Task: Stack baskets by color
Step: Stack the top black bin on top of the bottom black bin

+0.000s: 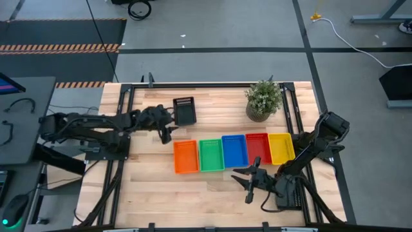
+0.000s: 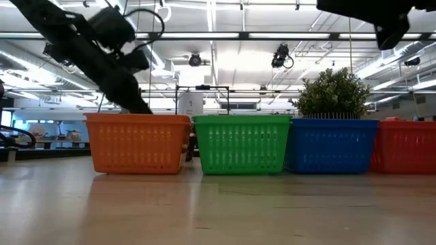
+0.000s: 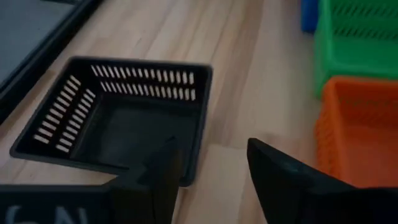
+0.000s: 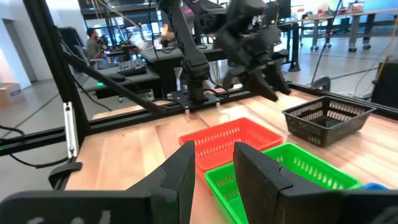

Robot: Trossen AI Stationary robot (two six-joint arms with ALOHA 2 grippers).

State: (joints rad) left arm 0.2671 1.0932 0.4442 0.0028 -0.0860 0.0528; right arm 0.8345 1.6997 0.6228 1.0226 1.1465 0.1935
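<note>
A black basket [image 1: 184, 111] [image 3: 118, 118] rests flat on its base on the far left part of the table. Five more baskets stand side by side in a row at the middle: orange [image 1: 186, 156], green [image 1: 211, 154], blue [image 1: 234, 150], red [image 1: 258, 147] and yellow [image 1: 281, 147]. My left gripper [image 1: 166, 134] [image 3: 211, 177] hovers open just near-left of the black basket, tipped downward and holding nothing. My right gripper [image 1: 246, 183] [image 4: 214, 174] stands open in front of the row, near the table's front edge, pointing level toward the left.
A potted green plant [image 1: 262, 100] stands at the far right of the table, behind the red basket. Dark frame rails [image 1: 122, 122] run along the table's left and right sides. Bare wood [image 1: 161, 193] lies in front of the row at the near left.
</note>
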